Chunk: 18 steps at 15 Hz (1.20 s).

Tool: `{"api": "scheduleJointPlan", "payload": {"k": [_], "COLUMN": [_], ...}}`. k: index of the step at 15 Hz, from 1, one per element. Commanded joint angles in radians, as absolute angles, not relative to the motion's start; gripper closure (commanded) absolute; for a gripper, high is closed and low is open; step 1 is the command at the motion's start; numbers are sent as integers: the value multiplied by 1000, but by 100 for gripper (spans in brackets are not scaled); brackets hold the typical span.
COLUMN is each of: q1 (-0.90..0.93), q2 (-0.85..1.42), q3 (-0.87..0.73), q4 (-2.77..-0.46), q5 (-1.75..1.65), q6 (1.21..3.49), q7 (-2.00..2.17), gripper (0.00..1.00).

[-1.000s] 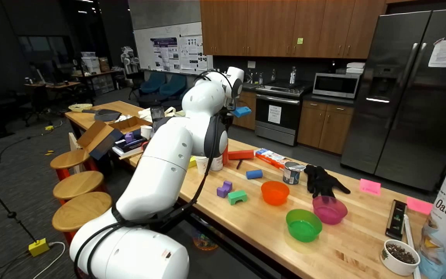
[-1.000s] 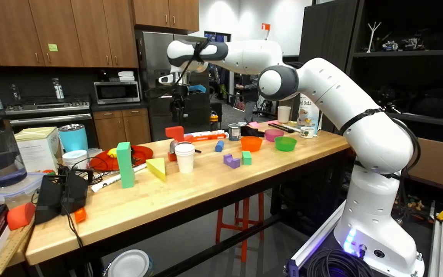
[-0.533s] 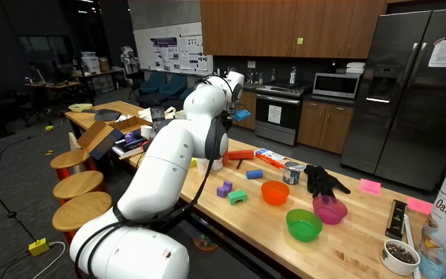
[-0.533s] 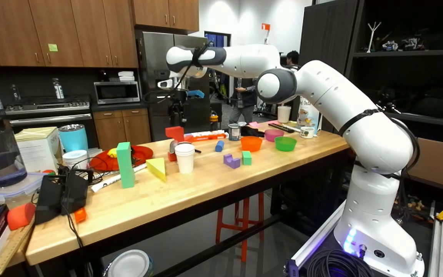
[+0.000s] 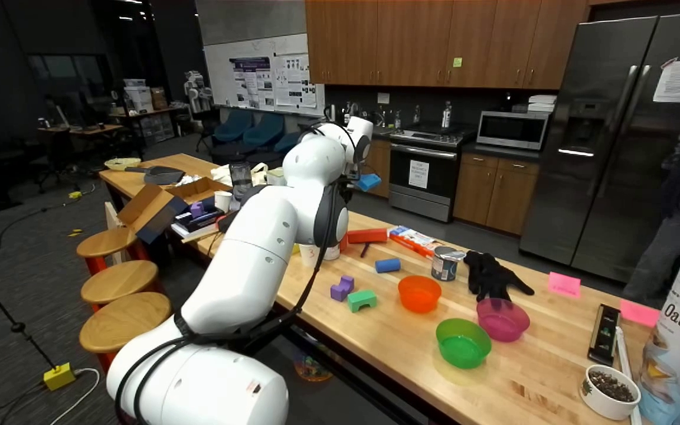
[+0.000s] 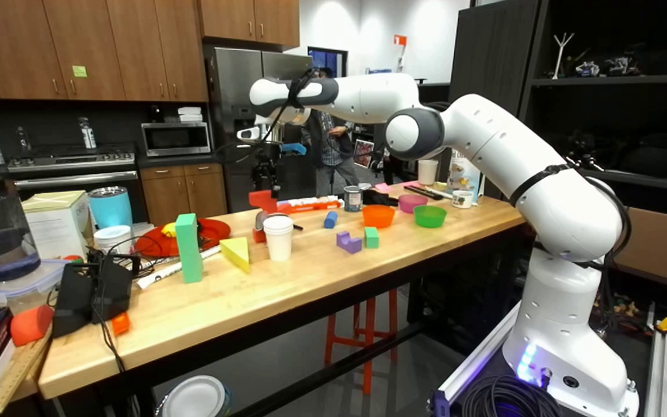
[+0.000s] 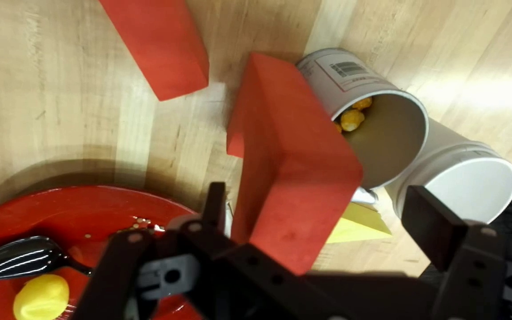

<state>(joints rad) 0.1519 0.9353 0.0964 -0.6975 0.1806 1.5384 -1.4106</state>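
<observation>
Red plate (image 7: 82, 195) left of the jaws, black spoon (image 7: 27, 258) and yellow lemon-like piece (image 7: 41, 297) on it. Next, red rectangular block (image 7: 165, 49) beyond the jaws, toward the upper left of the wrist view. Middle: red arch block (image 7: 298, 186), framed between the jaws in the wrist view, seems stood on end on the surface (image 6: 310, 272). Jaws spread wide, holding nothing; gap on both sides of the arch. Can't tell if they reach down beside it or sit just above. Progress, my read: lining up over the red arch block looks mostly done; left undone: any grip, any lift. Right of it: open canister (image 7: 389, 142), orange pieces (image 7: 352, 120) inside, beyond the jaws; yellow wedge (image 7: 358, 224) showing between the jaws, partly hidden. White paper cups (image 7: 469, 182) at the right-side jaw, partly covered by it; touching or apart, can't tell. Farther right of the jaws, in an exterior view, well apart: blue cylinder (image 6: 330, 219), purple block (image 6: 349, 243), green block (image 6: 372, 238), orange bowl (image 6: 378, 216), pink bowl (image 6: 413, 202), green bowl (image 6: 429, 216).
</observation>
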Motion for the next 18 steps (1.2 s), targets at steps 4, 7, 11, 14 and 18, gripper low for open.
{"api": "scheduleJointPlan", "payload": {"k": [4, 7, 11, 14, 18], "q1": [143, 142, 144, 145, 149], "q2": [940, 938, 930, 907, 858], "q3": [105, 104, 99, 89, 62], "q4": [-690, -688, -692, -709, -742], "q5": [189, 190, 186, 178, 162], "q6": [1539, 1541, 1556, 1575, 1633], "q7": [-1439, -1437, -1426, -1406, -1357], "gripper": [48, 72, 84, 84, 84]}}
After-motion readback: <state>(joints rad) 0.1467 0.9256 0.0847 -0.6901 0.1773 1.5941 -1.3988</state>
